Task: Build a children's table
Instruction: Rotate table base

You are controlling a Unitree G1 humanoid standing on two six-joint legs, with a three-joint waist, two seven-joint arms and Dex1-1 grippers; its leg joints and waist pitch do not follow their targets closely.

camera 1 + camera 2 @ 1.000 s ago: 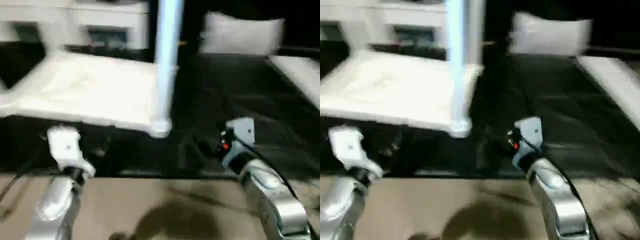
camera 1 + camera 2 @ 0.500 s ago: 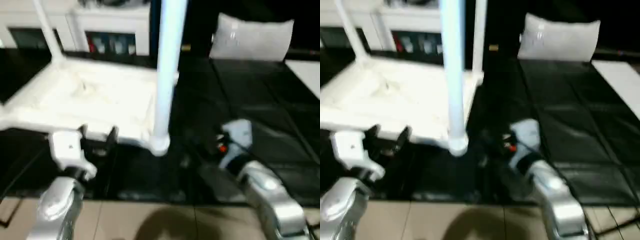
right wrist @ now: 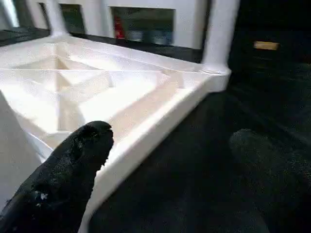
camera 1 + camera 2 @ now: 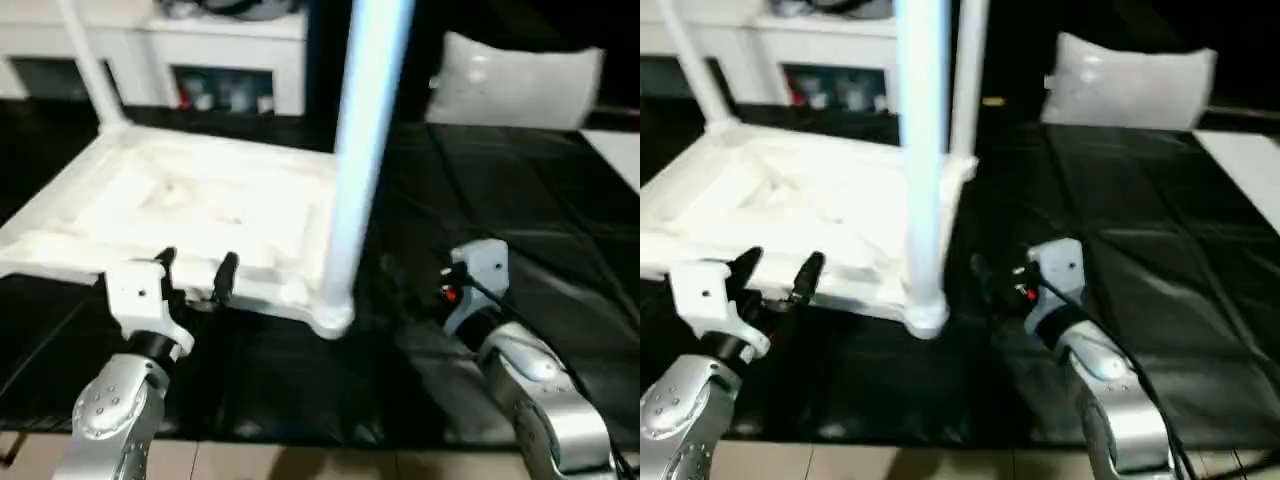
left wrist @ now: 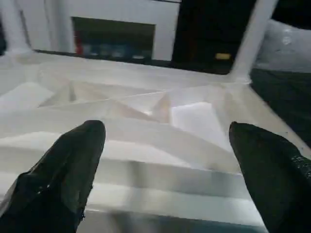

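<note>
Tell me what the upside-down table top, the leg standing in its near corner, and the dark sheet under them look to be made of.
Table top: likely moulded white plastic, given the one-piece ribs and smooth matte surface. Leg: seemingly the same white plastic, a smooth round tube with a soft sheen. Dark sheet: probably black plastic film or coated fabric, creased and faintly glossy.

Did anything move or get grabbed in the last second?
Only the camera view and both pincers shifted. Nothing was taken or let go: the left pincer and right pincer stay open and empty, and the upturned table top with its near leg has not moved.
</note>
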